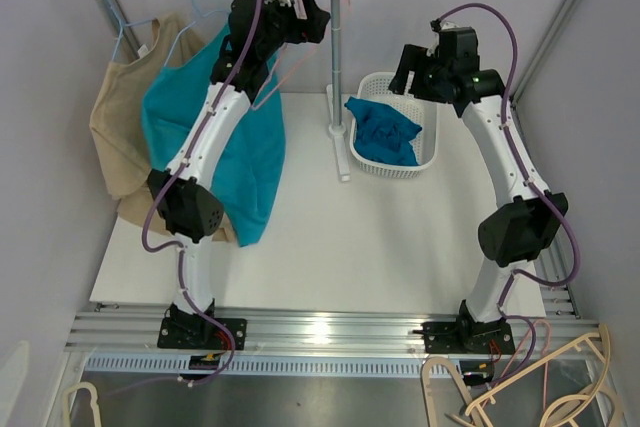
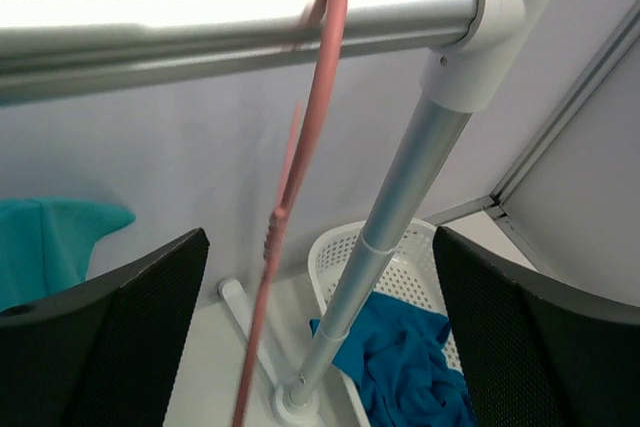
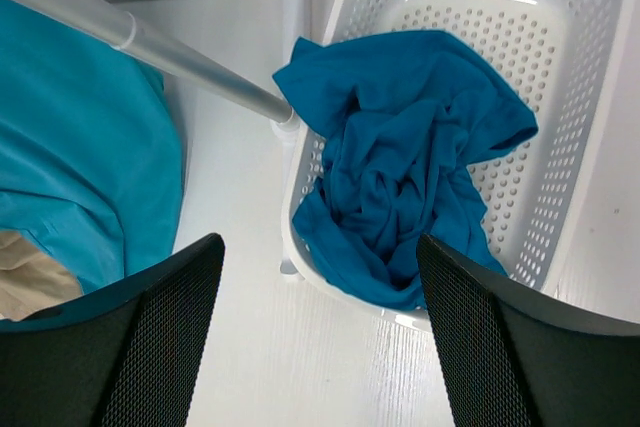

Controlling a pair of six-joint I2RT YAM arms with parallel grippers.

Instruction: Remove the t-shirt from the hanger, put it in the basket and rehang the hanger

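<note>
A dark blue t-shirt [image 1: 385, 132] lies crumpled in the white basket [image 1: 433, 143], off any hanger. A bare pink hanger [image 2: 300, 147] hangs by its hook from the silver rail [image 2: 200, 7]. My left gripper [image 1: 314, 23] is up at the rail's right end, and in its wrist view the gripper [image 2: 320, 337] is open, with the hanger's arm hanging between the fingers and touching neither. My right gripper [image 1: 407, 71] hovers over the basket. The right wrist view shows this gripper [image 3: 320, 337] open and empty above the t-shirt [image 3: 400, 157] and the basket rim [image 3: 600, 97].
A teal shirt [image 1: 215, 142] on a light blue hanger and a beige garment [image 1: 120, 137] hang on the left part of the rail. The rack's upright post [image 1: 338, 57] stands just left of the basket. Several wooden hangers [image 1: 560, 392] lie below the table's near right corner.
</note>
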